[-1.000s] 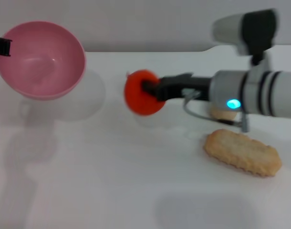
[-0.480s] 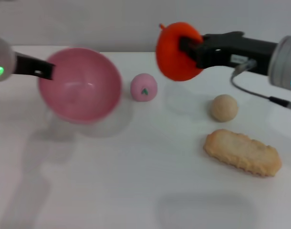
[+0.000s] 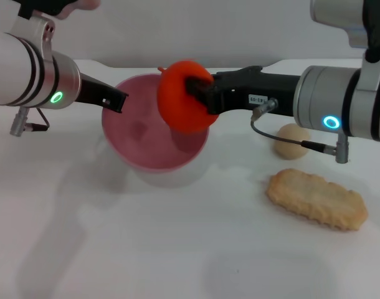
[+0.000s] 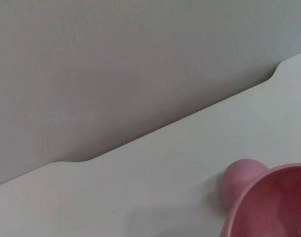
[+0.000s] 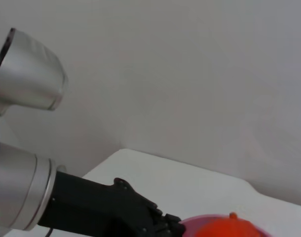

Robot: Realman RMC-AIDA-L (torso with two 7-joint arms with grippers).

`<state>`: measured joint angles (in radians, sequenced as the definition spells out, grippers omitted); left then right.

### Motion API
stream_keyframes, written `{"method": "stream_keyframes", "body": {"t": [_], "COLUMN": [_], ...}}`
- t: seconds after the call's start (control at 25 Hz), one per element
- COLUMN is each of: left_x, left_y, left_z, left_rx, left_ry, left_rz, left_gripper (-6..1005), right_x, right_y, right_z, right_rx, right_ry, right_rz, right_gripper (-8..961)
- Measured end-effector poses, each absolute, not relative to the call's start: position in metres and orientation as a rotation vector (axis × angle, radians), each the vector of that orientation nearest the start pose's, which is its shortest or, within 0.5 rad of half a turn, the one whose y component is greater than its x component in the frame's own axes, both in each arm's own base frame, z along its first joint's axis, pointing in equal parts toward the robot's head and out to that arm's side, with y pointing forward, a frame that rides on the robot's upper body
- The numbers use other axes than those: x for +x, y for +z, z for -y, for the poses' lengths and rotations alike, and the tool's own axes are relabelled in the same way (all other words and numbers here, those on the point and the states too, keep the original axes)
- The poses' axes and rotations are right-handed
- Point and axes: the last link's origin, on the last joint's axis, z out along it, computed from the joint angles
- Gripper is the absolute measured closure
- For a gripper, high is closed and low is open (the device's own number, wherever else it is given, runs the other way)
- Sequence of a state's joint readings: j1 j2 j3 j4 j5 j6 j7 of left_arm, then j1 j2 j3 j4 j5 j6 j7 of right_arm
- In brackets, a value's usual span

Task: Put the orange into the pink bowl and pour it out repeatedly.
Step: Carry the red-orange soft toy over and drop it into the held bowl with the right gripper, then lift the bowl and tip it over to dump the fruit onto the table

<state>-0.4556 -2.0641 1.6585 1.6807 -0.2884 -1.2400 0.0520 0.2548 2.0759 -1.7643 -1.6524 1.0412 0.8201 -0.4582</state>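
Observation:
The pink bowl [image 3: 146, 140] is held tilted above the table in the middle of the head view. My left gripper [image 3: 115, 99] is shut on its left rim. My right gripper [image 3: 199, 93] is shut on the orange [image 3: 180, 106] and holds it over the bowl's right rim, at its mouth. The bowl's edge shows in the left wrist view [image 4: 274, 205]. The right wrist view shows the orange's top [image 5: 229, 228], the bowl's rim [image 5: 192, 224] and my left gripper [image 5: 163, 224].
A beige ball [image 3: 291, 141] and a long biscuit [image 3: 317, 199] lie on the white table [image 3: 146, 237] at the right. A small pink ball [image 4: 242, 180] sits behind the bowl, hidden in the head view. The table's back edge meets a grey wall.
The left arm has carried the bowl to the right, to the table's middle. The right arm has moved the orange up to the bowl's mouth. The small pink ball is now hidden.

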Motion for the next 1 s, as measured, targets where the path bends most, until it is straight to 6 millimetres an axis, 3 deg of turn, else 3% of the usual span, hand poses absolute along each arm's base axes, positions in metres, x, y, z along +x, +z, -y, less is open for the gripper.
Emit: {"method": "stream_keyframes", "body": {"t": [0.32, 0.6, 0.68, 0.8, 1.0], "left_x": [-0.140, -0.136, -0.134, -0.121, -0.105], "left_y": [0.019, 0.020, 0.020, 0.019, 0.002], "left_z": [-0.365, -0.366, -0.365, -0.359, -0.349], "left_rx": [-2.144, -2.151, -2.152, -2.143, -2.131], "left_ry": [0.153, 0.164, 0.175, 0.257, 0.371], "left_rz": [0.873, 0.814, 0.786, 0.591, 0.298], "left_gripper": [957, 957, 958, 958, 957], "right_x": [0.100, 0.115, 0.136, 0.187, 0.253], "right_y": [-0.028, -0.017, -0.002, 0.033, 0.085], "right_z": [-0.325, -0.336, -0.345, -0.350, -0.330], "right_rx": [-2.473, -2.391, -2.294, -2.087, -1.826], "right_ry": [0.580, 0.568, 0.513, 0.387, 0.323], "right_rz": [-0.913, -0.978, -1.032, -1.109, -1.163], "right_gripper": [825, 523, 459, 393, 387]}}
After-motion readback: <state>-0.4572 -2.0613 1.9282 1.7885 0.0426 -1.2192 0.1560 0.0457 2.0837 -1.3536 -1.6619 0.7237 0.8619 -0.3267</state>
